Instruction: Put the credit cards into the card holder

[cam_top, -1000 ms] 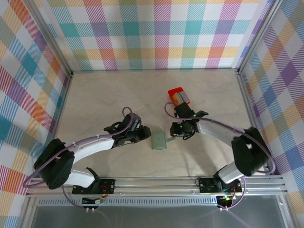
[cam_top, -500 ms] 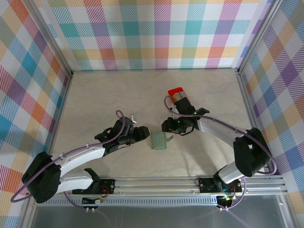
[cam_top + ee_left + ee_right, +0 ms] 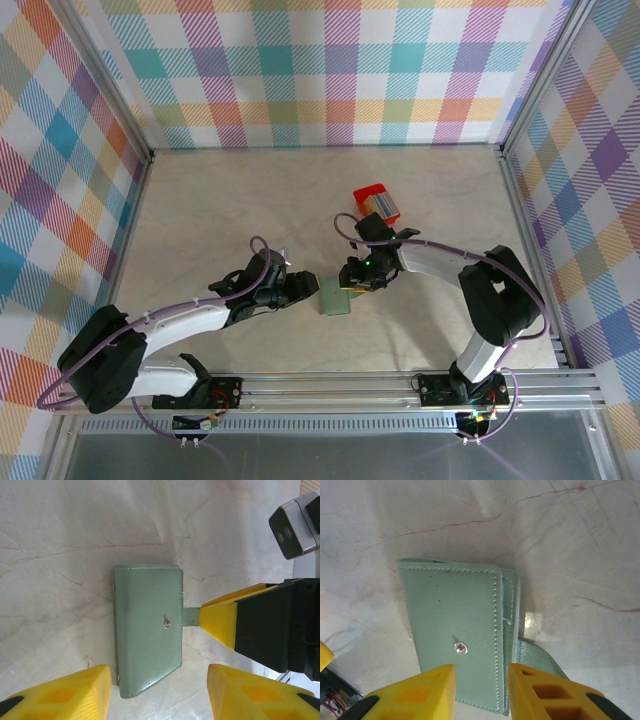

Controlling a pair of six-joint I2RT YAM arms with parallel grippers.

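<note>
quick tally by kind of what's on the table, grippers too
card holder: 1
red box: 1
grippers: 2 (left gripper, right gripper)
cards: too small to count
total: 4

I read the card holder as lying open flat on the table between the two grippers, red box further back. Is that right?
Not quite. The card holder lies folded shut, snap stud on its outer face, as the left wrist view shows. The rest holds: it is on the table between the left gripper and the right gripper, red box further back.
</note>
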